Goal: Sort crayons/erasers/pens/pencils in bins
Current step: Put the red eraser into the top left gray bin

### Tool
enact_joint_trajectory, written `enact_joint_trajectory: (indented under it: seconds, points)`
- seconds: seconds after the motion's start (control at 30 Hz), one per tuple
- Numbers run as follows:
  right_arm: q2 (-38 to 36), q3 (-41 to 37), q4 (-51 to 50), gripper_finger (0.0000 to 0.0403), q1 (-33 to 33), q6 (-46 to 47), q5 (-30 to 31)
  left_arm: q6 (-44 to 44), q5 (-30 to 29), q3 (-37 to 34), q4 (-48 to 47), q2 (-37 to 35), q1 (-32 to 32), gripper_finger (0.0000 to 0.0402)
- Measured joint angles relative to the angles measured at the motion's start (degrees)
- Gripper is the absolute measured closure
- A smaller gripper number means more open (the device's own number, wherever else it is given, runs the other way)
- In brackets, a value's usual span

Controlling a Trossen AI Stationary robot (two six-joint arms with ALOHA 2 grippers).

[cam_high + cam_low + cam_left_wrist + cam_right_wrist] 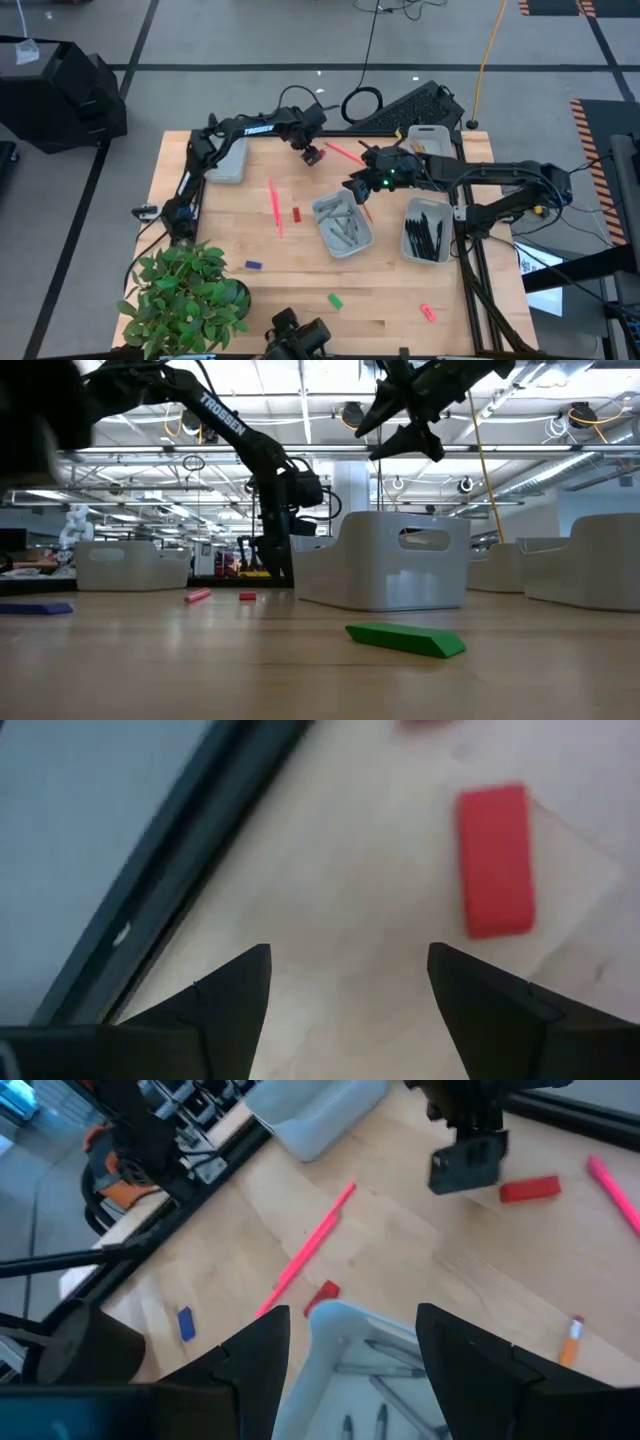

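My left gripper (350,985) hangs open low over the far middle of the table (300,250), with a red eraser (493,860) lying on the wood just beyond its fingertips. My right gripper (350,1345) is open and empty above the far end of a bin (343,225) that holds several grey crayons. A second bin (428,232) holds black pens. Two pink pencils lie left of the crayon bin and another pink pencil (345,153) at the far middle. An orange pencil (570,1342) lies beside the crayon bin. Both grippers touch nothing.
Two more bins stand at the far left (228,160) and far right (430,140). Loose erasers lie about: red (296,214), purple (253,265), green (335,299) and pink (428,312). A potted plant (185,295) fills the near left corner.
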Motion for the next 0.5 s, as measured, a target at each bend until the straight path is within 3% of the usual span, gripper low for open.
enact_joint_trajectory:
  seconds: [0.1, 0.2, 0.3, 0.43, 0.5]
  points:
    - [-0.05, 0.00, -0.75, 0.0190, 0.00, 0.69, 1.11, 5.36, 1.61, -0.04, 0.47, -0.52, -0.14, 0.0131]
    - [-0.05, 0.00, -1.84, 0.0190, 0.00, 3.04, 3.05, 8.06, 11.05, -0.02, 3.21, -2.24, -0.10, 0.0163]
    - [-0.06, 0.00, -1.62, 0.0192, -0.17, 4.36, 3.18, 9.19, 19.46, 0.02, 4.81, -3.25, -0.59, 0.0242]
    - [-0.07, 0.00, -1.59, 0.0204, -0.22, 4.61, 3.15, 8.81, 21.24, 0.03, 5.70, -2.62, -1.74, 0.0376]
    - [-0.07, 0.00, -1.57, 0.0212, -0.33, 5.70, 3.07, 7.25, 21.28, 0.07, 5.45, -1.34, -2.00, 0.0388]
